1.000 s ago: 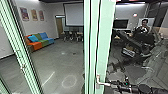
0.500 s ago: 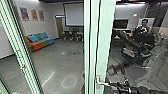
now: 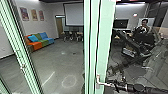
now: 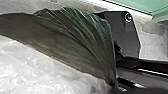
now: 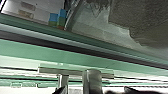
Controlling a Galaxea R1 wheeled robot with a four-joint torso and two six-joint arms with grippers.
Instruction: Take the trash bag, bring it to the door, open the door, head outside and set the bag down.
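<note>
Head view: a broad pale-green upright of the door (image 3: pixel 103 45), smooth and straight-edged, stands between the robot and part of the room, and a second, ridged green post (image 3: pixel 21 52) slants down the picture's left side. A pale lever handle (image 3: pixel 98 82) is mounted low on the broad upright. The right gripper (image 3: pixel 115 85) is held just beside the lever; in the right wrist view its dark tips are spread well apart, with the rounded, metallic lever between them. Whether the lever is touched cannot be told.

Past the uprights, a smooth grey floor (image 3: pixel 55 62) is marked by shiny streaks and a ring of light. A blocky sofa (image 3: pixel 41 42) in orange, green and blue is set by the wall, with a bright blue cushion (image 3: pixel 32 38) on it. Three framed pictures (image 3: pixel 33 14) are hung above, and a flat white screen (image 3: pixel 73 14) is seen farther along. On the other side of the broad upright, a person (image 3: pixel 144 30) is seen behind dark, angular equipment (image 3: pixel 128 47).

In the left wrist view, the trash bag (image 4: pixel 82 42), thin, dark and finely pleated, is gathered to a tight point and pinched by the left gripper (image 4: pixel 114 87). Crumpled, whitish plastic (image 4: pixel 37 67) is seen against it.
</note>
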